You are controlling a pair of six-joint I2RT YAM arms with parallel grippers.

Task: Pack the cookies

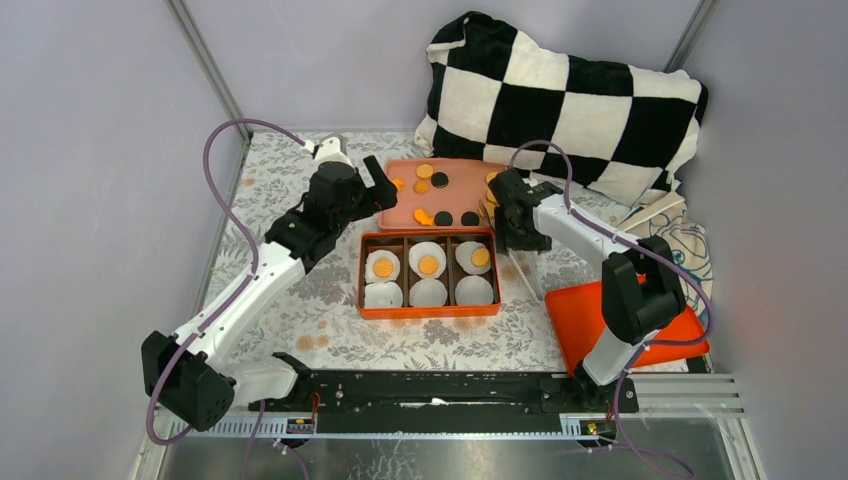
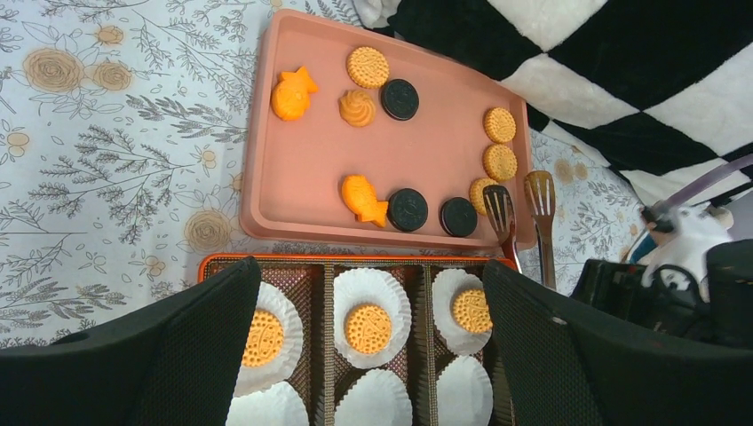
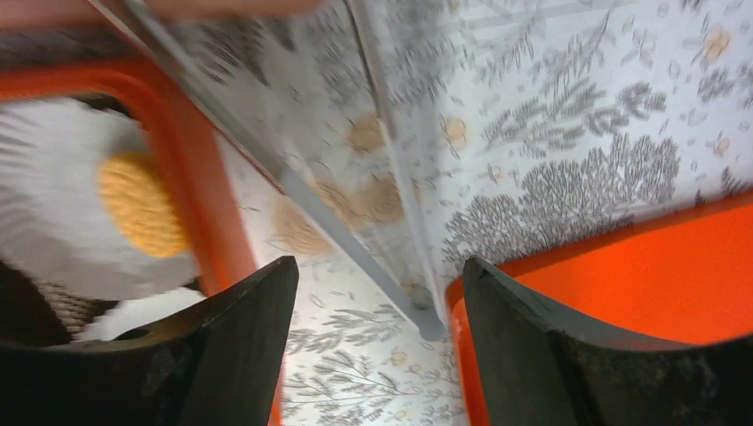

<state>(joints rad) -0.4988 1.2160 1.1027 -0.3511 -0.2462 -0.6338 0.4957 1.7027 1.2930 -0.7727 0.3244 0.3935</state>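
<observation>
Several orange and black cookies (image 2: 407, 209) lie on the pink tray (image 2: 293, 177), which also shows in the top view (image 1: 460, 175). The orange box (image 1: 430, 312) holds six white paper liners; the three far ones each hold an orange cookie (image 2: 368, 327). My left gripper (image 2: 368, 266) is open and empty, above the box's far edge near the tray (image 1: 383, 192). My right gripper (image 3: 380, 263) is open, low over the table beside the box's right side (image 1: 507, 215). The handle end of the metal tongs (image 3: 355, 240) lies on the table between its jaws, not gripped.
The tongs' heads (image 2: 519, 209) rest at the tray's right edge. An orange lid (image 1: 625, 320) lies to the right of the box, close to the right jaw (image 3: 622, 293). A checkered pillow (image 1: 560, 100) sits behind the tray. Papers (image 1: 690, 245) lie at far right.
</observation>
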